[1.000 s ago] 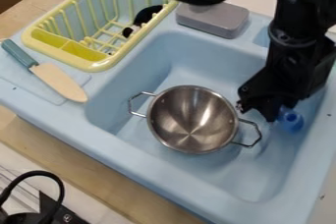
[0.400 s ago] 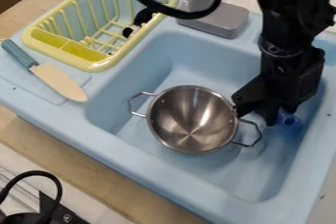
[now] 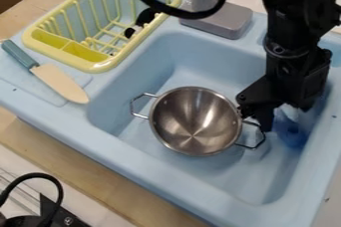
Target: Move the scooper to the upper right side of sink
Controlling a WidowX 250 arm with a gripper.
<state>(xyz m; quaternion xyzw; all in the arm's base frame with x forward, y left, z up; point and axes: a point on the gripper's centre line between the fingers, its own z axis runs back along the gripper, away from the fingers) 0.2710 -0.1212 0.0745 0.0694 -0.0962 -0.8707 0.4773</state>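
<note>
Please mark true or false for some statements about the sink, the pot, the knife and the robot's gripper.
1. The metal pot stands inside the sink. True.
2. The knife lies in the dish rack. False: it lies outside the rack, on the ledge at the left of the view.
3. The pot has two handles, on opposite sides. True.
4. The gripper hangs over the dish rack. False: it is over the right part of the sink, near the pot's right handle.
5. A blue thing is close to the gripper. True.
6. The pot is upside down. False: its open side faces up.
</note>
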